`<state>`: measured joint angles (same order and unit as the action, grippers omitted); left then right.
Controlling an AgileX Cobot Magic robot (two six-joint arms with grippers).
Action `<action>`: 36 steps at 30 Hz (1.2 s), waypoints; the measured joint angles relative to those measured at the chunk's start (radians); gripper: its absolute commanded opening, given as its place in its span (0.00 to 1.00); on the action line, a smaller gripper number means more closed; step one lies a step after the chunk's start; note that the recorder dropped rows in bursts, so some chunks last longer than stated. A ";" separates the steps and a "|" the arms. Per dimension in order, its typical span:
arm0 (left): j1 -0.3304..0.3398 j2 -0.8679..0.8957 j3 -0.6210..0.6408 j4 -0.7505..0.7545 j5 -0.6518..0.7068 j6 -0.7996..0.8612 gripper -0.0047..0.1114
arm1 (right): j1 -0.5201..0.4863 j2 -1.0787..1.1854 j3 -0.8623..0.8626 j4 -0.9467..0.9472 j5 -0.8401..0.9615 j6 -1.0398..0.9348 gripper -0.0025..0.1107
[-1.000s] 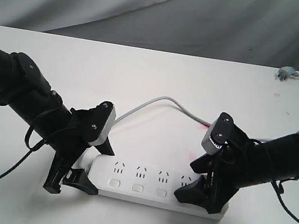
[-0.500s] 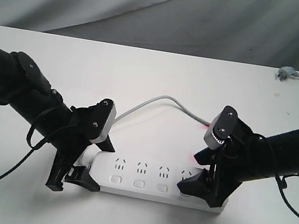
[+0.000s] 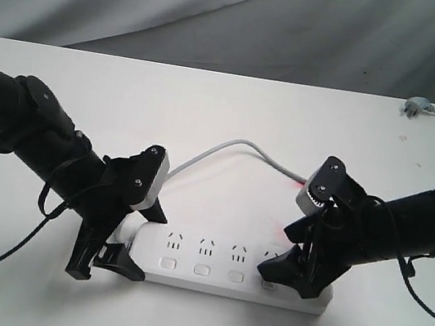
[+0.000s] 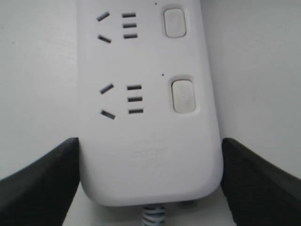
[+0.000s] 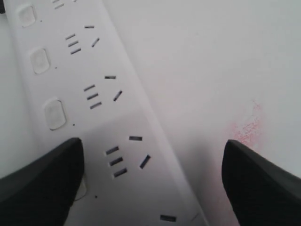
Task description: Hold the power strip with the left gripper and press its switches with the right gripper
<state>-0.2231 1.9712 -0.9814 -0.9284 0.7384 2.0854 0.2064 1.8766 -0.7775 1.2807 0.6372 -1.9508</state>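
The white power strip [image 3: 186,257] lies along the table's front, its cord [image 3: 237,143] curving away behind it. My left gripper [image 3: 144,247] is shut on its left, cord end; in the left wrist view both black fingers [image 4: 42,183] press the sides of the power strip [image 4: 146,141] near the cord. My right gripper [image 3: 279,255] stands open over the strip's right part. Its near finger [image 5: 37,183] overlaps one button, next to another of the switches [image 5: 54,114] on the power strip [image 5: 127,113]. Three switches [image 3: 202,271] show between the grippers.
A grey plug [image 3: 415,106] with its cable lies at the back right of the white table [image 3: 236,100]. A faint red stain [image 5: 247,127] marks the table beside the strip. A grey cloth [image 3: 225,7] hangs behind.
My right gripper has barely moved and is still over the strip's right end. The left gripper and the strip have stayed put.
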 measured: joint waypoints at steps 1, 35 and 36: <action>0.000 0.000 0.000 0.002 0.002 0.000 0.04 | 0.000 0.002 0.000 -0.002 0.002 0.004 0.67; 0.000 0.000 0.000 0.002 0.008 0.000 0.04 | 0.002 -0.025 -0.003 -0.117 -0.035 0.030 0.67; 0.000 0.000 0.000 0.002 0.008 0.000 0.04 | 0.002 -0.030 -0.002 -0.119 -0.037 0.016 0.67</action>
<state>-0.2231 1.9712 -0.9814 -0.9263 0.7460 2.0854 0.2084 1.8471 -0.7791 1.1616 0.6006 -1.9349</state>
